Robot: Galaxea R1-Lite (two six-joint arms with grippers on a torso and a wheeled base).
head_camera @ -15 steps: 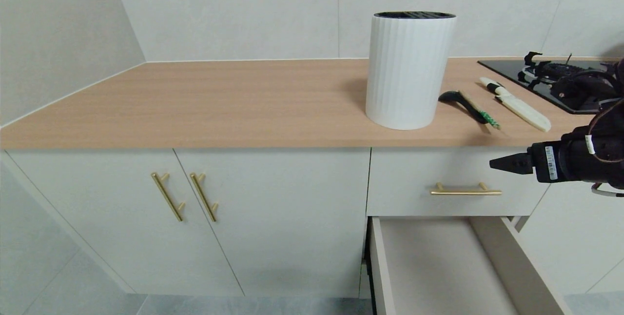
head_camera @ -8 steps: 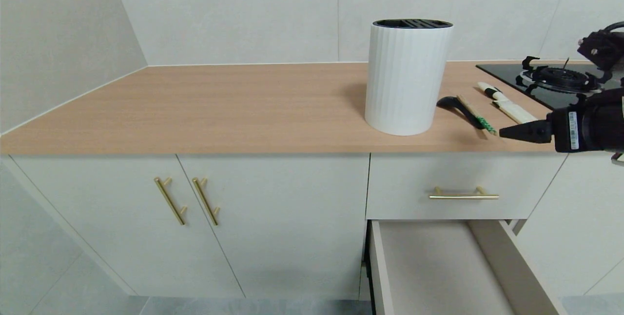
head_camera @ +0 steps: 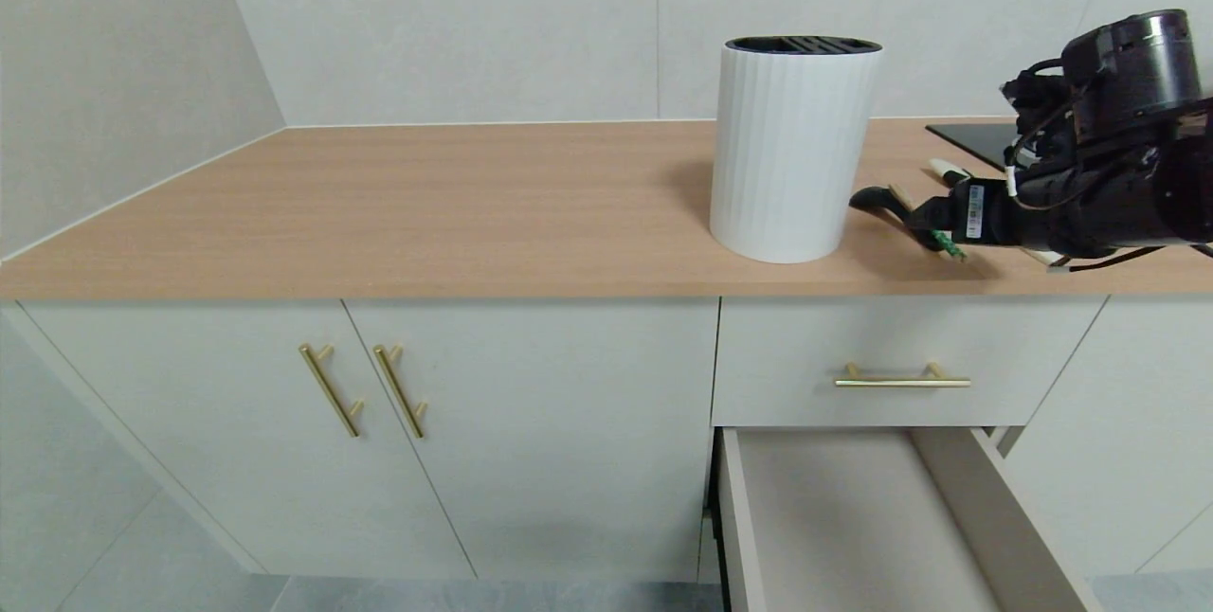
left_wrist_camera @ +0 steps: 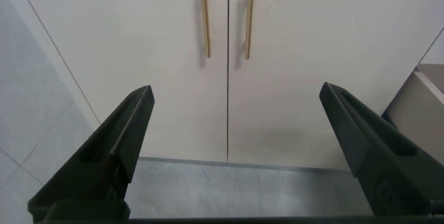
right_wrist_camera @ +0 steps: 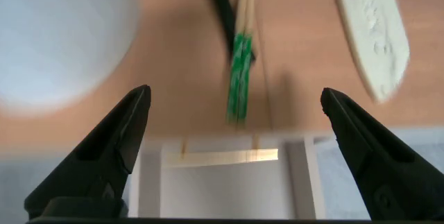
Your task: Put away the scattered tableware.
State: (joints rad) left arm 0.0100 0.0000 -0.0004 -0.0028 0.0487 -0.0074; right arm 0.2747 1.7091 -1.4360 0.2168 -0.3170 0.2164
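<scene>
Nearest, at the bottom of the head view, an open drawer (head_camera: pixel 995 517), pulled out beneath a closed drawer front (head_camera: pixel 805 347) with a brass bar handle (head_camera: pixel 901 381). To the left of both, a pair of pale cabinet doors (head_camera: pixel 531 423) with two brass door handles (left_wrist_camera: pixel 205 19) side by side. Low in front of those doors, the left gripper (left_wrist_camera: pixel 236 96), jaws spread wide, nothing between them, only the door fronts and a grey floor (left_wrist_camera: pixel 229 186) beyond.

Above the cabinets, a wood-look countertop (head_camera: pixel 426 205). At its right front, the right gripper (head_camera: pixel 921 213), tilted downward and pointing toward the robot's left, jaws set wide apart and holding nothing. Under that gap, a pair of chopsticks (right_wrist_camera: pixel 239 85) with green-banded ends, lying flat near the counter's front edge, above the open drawer. Right alongside them, a black spoon (head_camera: pixel 874 198), bowl end toward a white ribbed knife block (head_camera: pixel 794 148); contact between spoon and chopsticks impossible to tell. To the right of these and apart from them, a white knife (right_wrist_camera: pixel 371 33), flat on the counter. Just left of the spoon, the knife block, upright, with a slotted black top. Farther back and to the right, the corner of a black hob (head_camera: pixel 962 138). Behind everything, a pale tiled wall (head_camera: pixel 474 25).
</scene>
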